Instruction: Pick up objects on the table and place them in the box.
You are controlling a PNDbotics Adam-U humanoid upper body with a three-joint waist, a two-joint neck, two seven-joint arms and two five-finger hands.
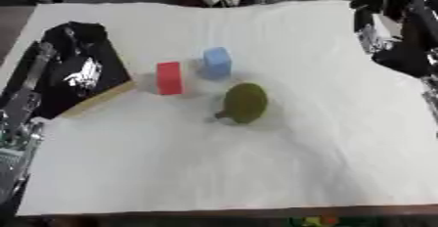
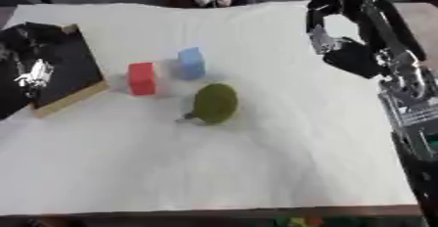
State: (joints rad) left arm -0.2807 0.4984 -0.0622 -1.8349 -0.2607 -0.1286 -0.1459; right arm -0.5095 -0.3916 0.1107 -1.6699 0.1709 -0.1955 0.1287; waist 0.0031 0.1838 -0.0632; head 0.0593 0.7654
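Showing matt white cloth (image 1: 256,162), dull black lining in the wood-edged box (image 2: 73,99), smooth matt red block (image 1: 169,78) and blue block (image 1: 216,62), dull green fruit (image 2: 215,103).

two blocks (image 1: 169,78) (image 1: 216,62), one green fruit (image 1: 246,102), one box (image 2: 64,72)

Both my views are soft and blurred, the white bench (image 1: 256,162) evenly bright, with faint shadows beside things.

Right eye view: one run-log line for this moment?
right hand: raised, holding nothing | red block, blue block, green fruit: on table | box: left
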